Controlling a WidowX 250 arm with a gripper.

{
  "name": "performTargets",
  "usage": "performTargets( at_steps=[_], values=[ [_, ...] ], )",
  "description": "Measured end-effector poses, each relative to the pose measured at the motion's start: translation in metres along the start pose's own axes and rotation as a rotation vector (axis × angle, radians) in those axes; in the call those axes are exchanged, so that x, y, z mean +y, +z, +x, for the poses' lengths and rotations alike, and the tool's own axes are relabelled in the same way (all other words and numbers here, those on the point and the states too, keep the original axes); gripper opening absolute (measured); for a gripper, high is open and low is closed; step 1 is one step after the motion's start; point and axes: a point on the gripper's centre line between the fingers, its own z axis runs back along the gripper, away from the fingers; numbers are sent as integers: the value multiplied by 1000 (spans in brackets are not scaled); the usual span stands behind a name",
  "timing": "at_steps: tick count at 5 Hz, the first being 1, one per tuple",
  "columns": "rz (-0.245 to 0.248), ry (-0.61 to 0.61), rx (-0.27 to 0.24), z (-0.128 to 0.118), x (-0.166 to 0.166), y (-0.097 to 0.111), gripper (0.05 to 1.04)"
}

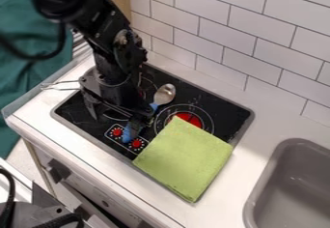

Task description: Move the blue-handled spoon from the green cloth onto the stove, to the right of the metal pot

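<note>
Spoon [165,94], partly behind one jaw, gripper [116,124] open

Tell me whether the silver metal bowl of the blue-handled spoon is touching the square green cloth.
Apart. The camera view shows black stovetop between the spoon's bowl and the nearest corner of the green cloth.

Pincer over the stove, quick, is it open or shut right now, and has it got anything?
Pincer: open, one finger over the handle of the spoon; whether it touches it can't be told.
</note>
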Motion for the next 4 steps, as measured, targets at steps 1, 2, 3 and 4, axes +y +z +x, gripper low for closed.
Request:
performTargets(
  at_steps=[1, 2, 3, 4],
  values=[
    [-17, -19, -27, -1, -12, 16, 1001],
    [-8, -38, -18, -2, -16, 17, 1001],
    [-8, -22, 13, -3, -19, 12, 1001],
    [-8, -19, 13, -3, -19, 12, 1001]
  ],
)
